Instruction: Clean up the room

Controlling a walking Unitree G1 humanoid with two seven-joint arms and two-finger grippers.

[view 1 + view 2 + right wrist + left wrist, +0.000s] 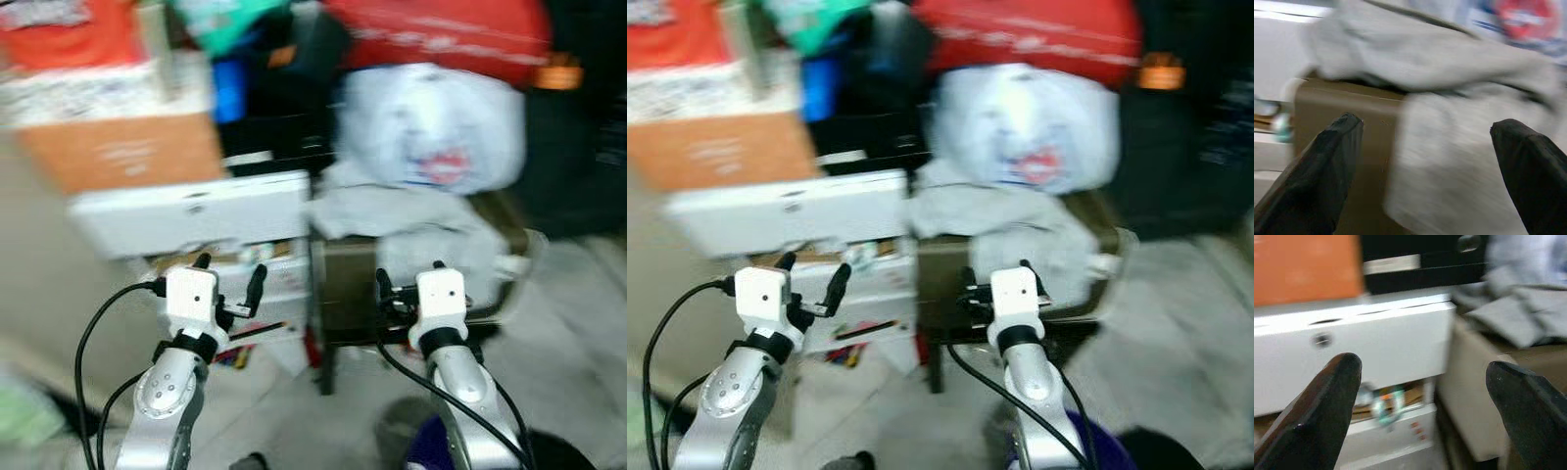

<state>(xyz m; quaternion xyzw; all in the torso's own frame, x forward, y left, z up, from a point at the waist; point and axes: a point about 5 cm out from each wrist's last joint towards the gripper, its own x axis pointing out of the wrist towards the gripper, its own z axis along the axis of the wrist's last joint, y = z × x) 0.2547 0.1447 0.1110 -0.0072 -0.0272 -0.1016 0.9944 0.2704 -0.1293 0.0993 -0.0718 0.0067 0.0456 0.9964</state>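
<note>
The head views are blurred. A grey cloth [392,220] lies draped over a brown box [343,284] straight ahead, its folds hanging down the box's front [1449,63]. My right gripper [409,277] is raised in front of that cloth, open, with nothing between its fingers [1327,166]. My left gripper [229,276] is also open and empty. It is held up before a long white box [196,211] whose front panel [1352,342] stands just beyond the fingertips.
A white plastic bag [431,127] with a red mark sits behind the cloth. A red bag [441,34] lies on top of the pile, and an orange carton [122,152] is at the back left. Small items lie under the white box on pale floor [568,333].
</note>
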